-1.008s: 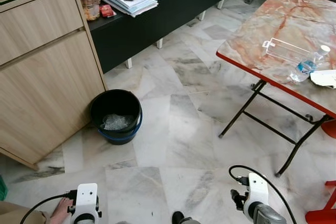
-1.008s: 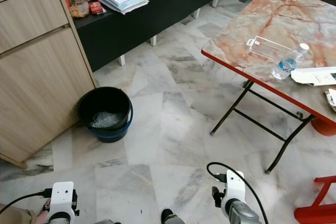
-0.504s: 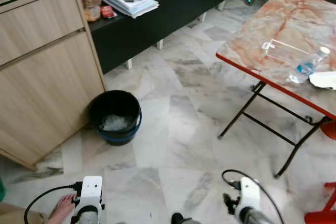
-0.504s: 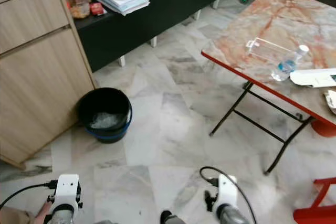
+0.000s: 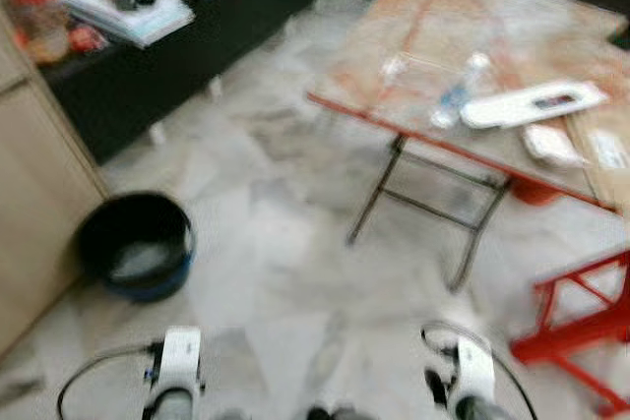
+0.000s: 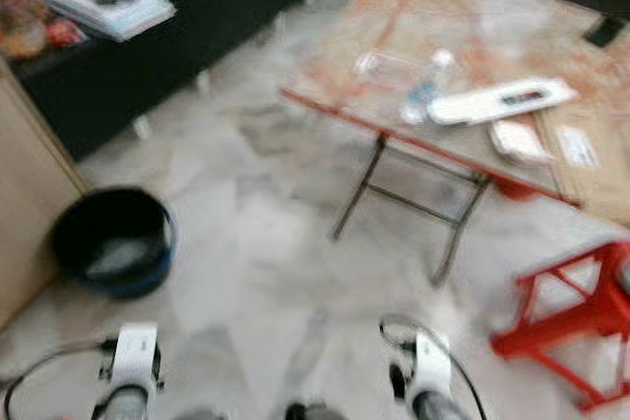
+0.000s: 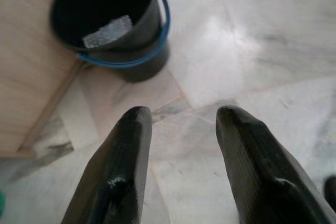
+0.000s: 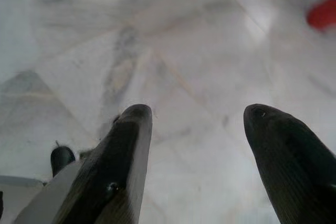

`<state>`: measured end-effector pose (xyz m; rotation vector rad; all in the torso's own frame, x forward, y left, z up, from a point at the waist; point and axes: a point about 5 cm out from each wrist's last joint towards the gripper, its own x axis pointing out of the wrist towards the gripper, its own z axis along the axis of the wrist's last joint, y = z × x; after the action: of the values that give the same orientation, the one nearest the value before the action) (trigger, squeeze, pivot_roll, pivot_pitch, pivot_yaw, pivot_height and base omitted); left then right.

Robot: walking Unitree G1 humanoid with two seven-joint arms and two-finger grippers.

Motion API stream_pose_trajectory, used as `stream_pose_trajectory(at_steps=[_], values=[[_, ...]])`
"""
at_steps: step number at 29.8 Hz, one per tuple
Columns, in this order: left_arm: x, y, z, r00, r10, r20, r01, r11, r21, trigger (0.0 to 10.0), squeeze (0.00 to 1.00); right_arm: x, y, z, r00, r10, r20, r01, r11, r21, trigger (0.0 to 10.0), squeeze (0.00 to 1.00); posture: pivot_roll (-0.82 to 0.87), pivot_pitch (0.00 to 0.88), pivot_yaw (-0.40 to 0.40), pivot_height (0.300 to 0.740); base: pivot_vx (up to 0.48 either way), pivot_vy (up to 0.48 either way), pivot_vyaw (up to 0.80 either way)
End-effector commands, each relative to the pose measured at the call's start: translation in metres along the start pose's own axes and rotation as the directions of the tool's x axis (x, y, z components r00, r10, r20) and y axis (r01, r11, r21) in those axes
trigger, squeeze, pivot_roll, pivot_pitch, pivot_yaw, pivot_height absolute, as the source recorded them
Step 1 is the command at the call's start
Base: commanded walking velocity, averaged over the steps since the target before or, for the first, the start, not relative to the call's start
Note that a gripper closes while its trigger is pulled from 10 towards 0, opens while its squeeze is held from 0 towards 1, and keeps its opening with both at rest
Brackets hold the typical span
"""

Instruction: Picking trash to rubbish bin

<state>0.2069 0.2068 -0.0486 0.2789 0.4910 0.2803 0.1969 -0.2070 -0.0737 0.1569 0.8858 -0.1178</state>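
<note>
1. Head views are blurred, so the robot is likely walking or turning; judged step: approach the table (image 5: 512, 22) to fetch trash.
2. Left gripper (image 7: 181, 121) hangs low over bare floor, fingers spread wide, holding nothing.
3. Right gripper (image 8: 199, 116) also hangs low over the floor, fingers wide apart, empty.
4. Bin (image 7: 113, 19) stands ahead of the left gripper, against the cabinet (image 7: 26, 51), with something pale already in its bottom.
5. Likely trash: bottle (image 5: 458, 95) and white wrapper (image 5: 536, 103) on the table, well ahead of the right gripper and above it.
6. To do it well: stop square to the table edge, let the view settle, then raise the right gripper.
7. Keep clear of the red stool (image 5: 581, 317) near the right gripper.
</note>
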Motion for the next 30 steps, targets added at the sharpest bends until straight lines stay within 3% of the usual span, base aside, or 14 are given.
stream_pose_trajectory(at_steps=[1,6,20,26,30], values=[[-0.004,0.000,-0.010,0.999,-0.004,-0.044,0.004,1.000,0.009,10.0,0.00,-0.003,-0.006,-0.009,0.999,-0.012,-0.029,0.012,1.000,0.002,10.0,0.00,0.09,0.198,-0.082,0.740,0.000,0.000,-0.79],[-0.004,-0.003,-0.009,0.999,-0.012,-0.047,0.013,1.000,0.007,10.0,0.00,-0.005,-0.016,-0.013,0.999,-0.023,-0.038,0.023,1.000,-0.002,10.0,0.00,0.09,0.192,-0.082,0.740,0.000,0.000,-0.79],[-0.004,-0.004,-0.010,0.998,-0.021,-0.053,0.022,1.000,0.012,10.0,0.00,-0.003,-0.013,-0.006,0.999,-0.020,-0.028,0.020,1.000,-0.003,10.0,0.00,0.09,0.175,-0.081,0.740,0.000,0.000,-0.79],[-0.003,-0.006,-0.008,0.998,-0.028,-0.055,0.028,1.000,0.009,10.0,0.00,-0.002,-0.011,-0.002,1.000,-0.018,-0.008,0.018,1.000,0.008,10.0,0.00,0.08,0.181,-0.086,0.740,0.000,0.000,0.00],[-0.002,-0.007,-0.004,0.999,-0.024,-0.048,0.022,0.999,-0.034,10.0,0.00,-0.001,-0.009,0.006,1.000,-0.011,0.022,0.011,1.000,0.000,10.0,0.00,0.08,0.189,-0.088,0.740,0.000,0.000,0.00]])
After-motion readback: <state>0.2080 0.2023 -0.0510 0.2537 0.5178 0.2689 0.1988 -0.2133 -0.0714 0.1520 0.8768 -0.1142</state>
